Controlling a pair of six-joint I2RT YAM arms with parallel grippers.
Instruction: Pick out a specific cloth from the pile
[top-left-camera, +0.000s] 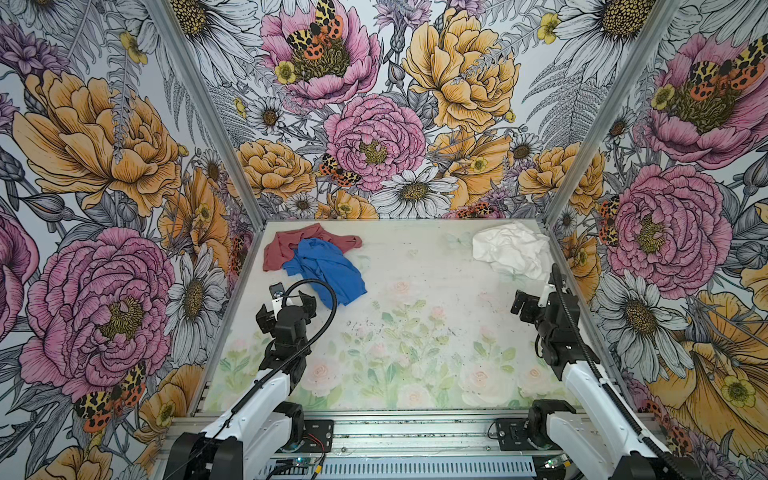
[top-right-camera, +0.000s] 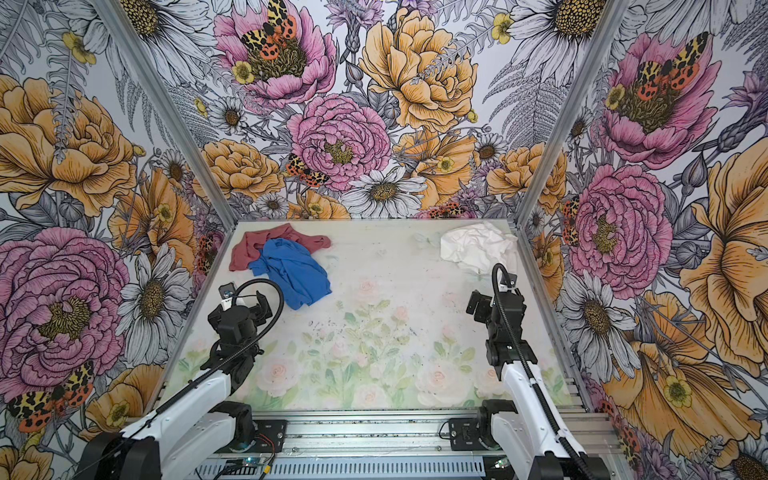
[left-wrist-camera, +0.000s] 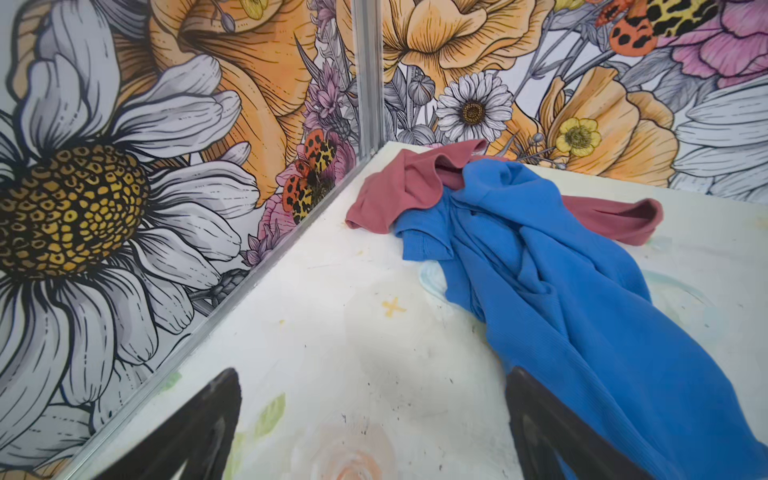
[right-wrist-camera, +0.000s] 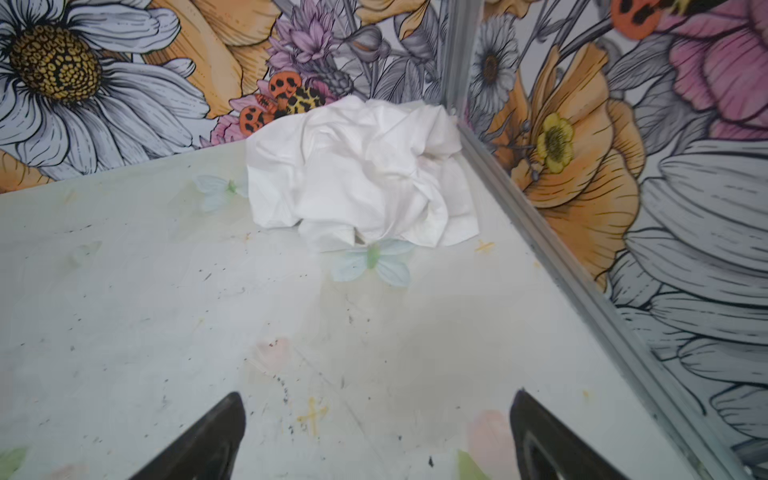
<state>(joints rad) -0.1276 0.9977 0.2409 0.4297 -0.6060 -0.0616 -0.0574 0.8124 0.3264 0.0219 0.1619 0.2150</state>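
- In both top views, the white cloth (top-left-camera: 512, 250) (top-right-camera: 478, 247) is seen crumpled into a soft, creased mound in the far corner of the counter (top-left-camera: 415, 291) (top-right-camera: 386, 291), against the right wall. It is plain, thin and without print.
- The pile (top-left-camera: 316, 259) (top-right-camera: 282, 262) is seen well apart from the white cloth, across the counter at the opposite far corner: a bright blue cloth (top-left-camera: 328, 270) (top-right-camera: 293, 274) draped over a dusty-red cloth (top-left-camera: 282, 245) (top-right-camera: 249, 245), both limp and wrinkled.
- The right gripper (top-left-camera: 530, 301) (top-right-camera: 484, 305) is held just short of the white cloth, not touching it; the left gripper (top-left-camera: 291, 299) (top-right-camera: 245, 301) is held beside the blue cloth's near edge.
- In the left wrist view, the dark fingers (left-wrist-camera: 199, 432) are seen spread wide with nothing between them; finely ribbed blue fabric (left-wrist-camera: 561, 311) runs past one finger, the red cloth (left-wrist-camera: 399, 187) bunched behind it.
- In the right wrist view, the fingers (right-wrist-camera: 208, 444) are seen wide apart and empty over the scuffed, faintly flower-printed counter (right-wrist-camera: 124, 311); the white cloth (right-wrist-camera: 361, 174) lies ahead of them, apart, its folds sharp and papery.
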